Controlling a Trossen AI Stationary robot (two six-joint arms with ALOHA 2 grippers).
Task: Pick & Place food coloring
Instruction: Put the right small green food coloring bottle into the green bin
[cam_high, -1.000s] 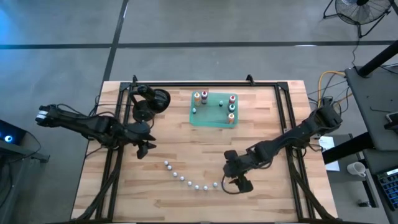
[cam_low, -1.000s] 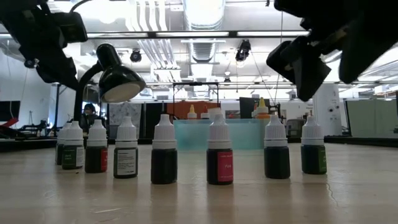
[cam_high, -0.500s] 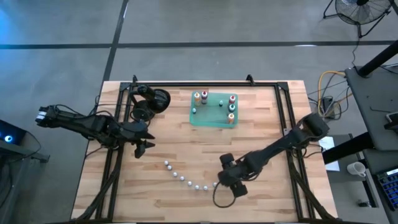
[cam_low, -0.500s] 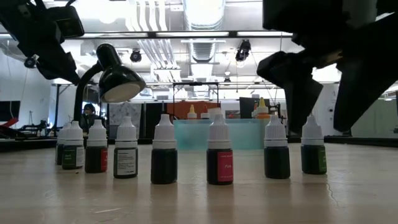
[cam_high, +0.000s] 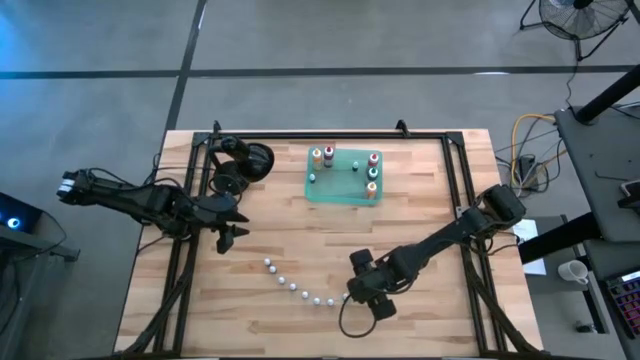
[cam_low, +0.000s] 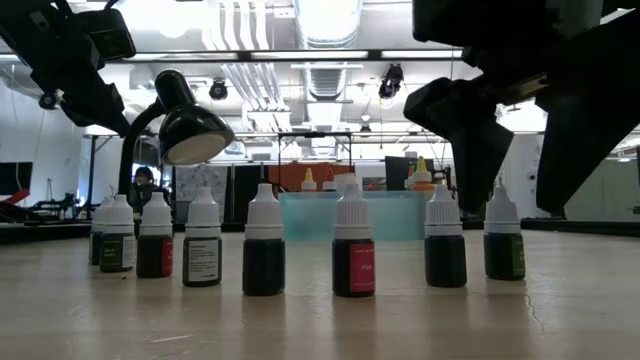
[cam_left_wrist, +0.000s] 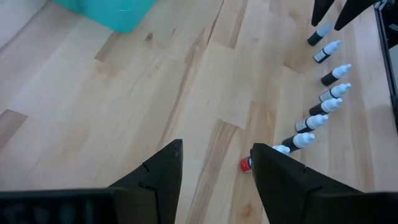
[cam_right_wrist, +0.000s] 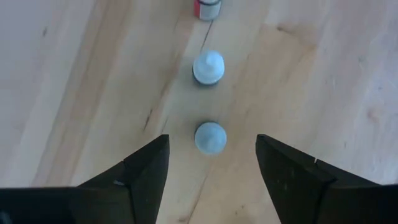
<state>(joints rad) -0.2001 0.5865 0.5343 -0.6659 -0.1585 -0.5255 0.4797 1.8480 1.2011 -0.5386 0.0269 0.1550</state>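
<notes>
The food coloring bottles (cam_high: 305, 288) stand upright in a curved row near the table's front; their white caps and dark bodies show in the low view (cam_low: 264, 250). More bottles stand in the green tray (cam_high: 325, 190) at the back. My right gripper (cam_right_wrist: 211, 152) is open and points steeply down over the row's right end. Its fingers stand on either side of the end bottle's cap (cam_right_wrist: 210, 137), also seen in the low view (cam_low: 503, 215), without touching it. My left gripper (cam_left_wrist: 214, 165) hangs open above the table's left part (cam_high: 228, 240).
A black desk lamp (cam_high: 245, 165) stands at the back left. A dark metal frame (cam_high: 455, 190) runs along the table's sides and back. Bare wood lies between the tray and the bottle row.
My right gripper has moved toward the table's left, to the right end of the bottle row. It has come down and tipped more steeply, so its fingers now stand on either side of the end bottle. The bottles have not moved.
</notes>
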